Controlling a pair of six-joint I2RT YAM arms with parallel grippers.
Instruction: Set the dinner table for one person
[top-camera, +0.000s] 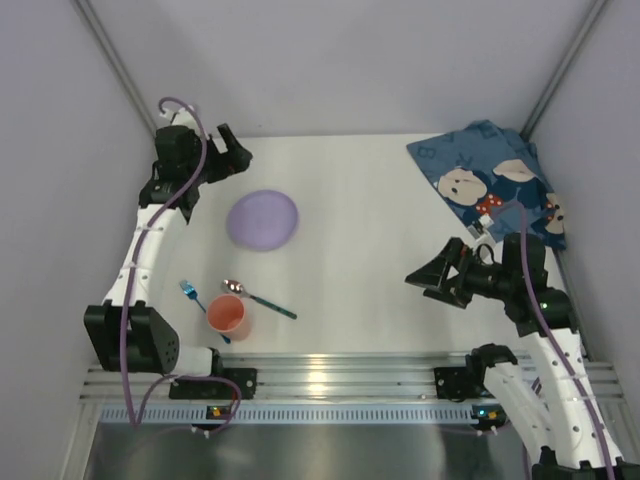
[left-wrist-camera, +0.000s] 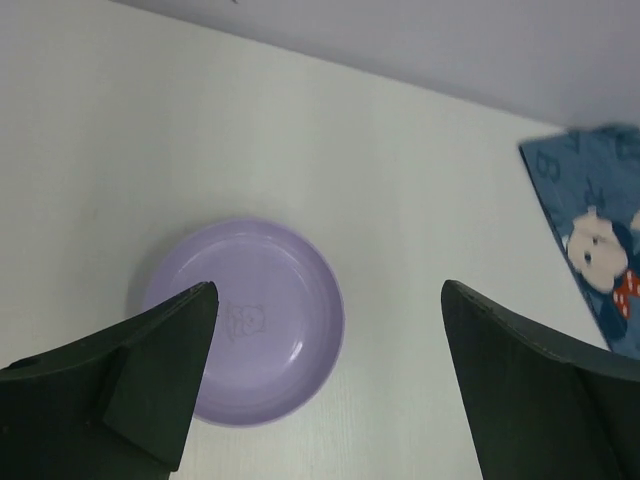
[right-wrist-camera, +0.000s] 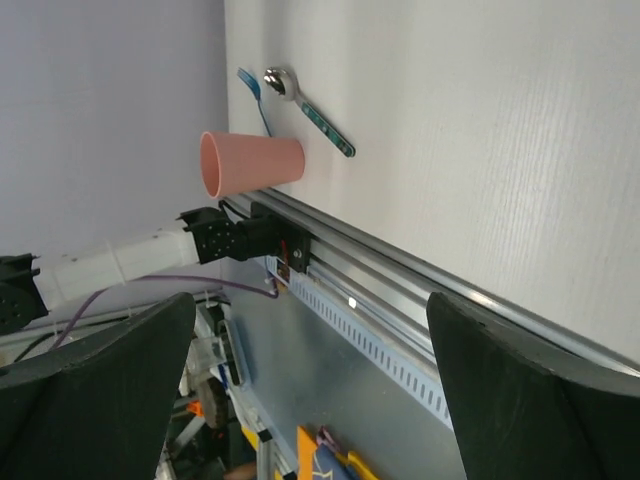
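The left fingers (left-wrist-camera: 150, 370) stand wide apart with nothing between them, hanging over the far left part of the white bench (top-camera: 370, 250). A purple plate (left-wrist-camera: 245, 320) lies flat on the bench right below them. In the wrist view it sits nearer the left-hand finger, which hides part of its rim. Well off to the right of these fingers, at the far right corner of the bench, a blue placemat (left-wrist-camera: 590, 240) printed with cartoon mouse faces lies rumpled.

The right fingers (right-wrist-camera: 100, 390) are also spread wide and empty. They are held above the right half of the bench and point across it towards the left side. The placemat lies just behind this arm's wrist. Well ahead of these fingers, by the near left edge of the bench, a pink cup (right-wrist-camera: 252, 163) stands upright. Just beyond the cup are a spoon (right-wrist-camera: 305, 100) with a teal handle and a blue fork (right-wrist-camera: 252, 95). The fork's handle runs in behind the cup; whether the two touch cannot be told. A metal rail (right-wrist-camera: 420, 275) runs along the bench's near edge, slanting across the right wrist view.
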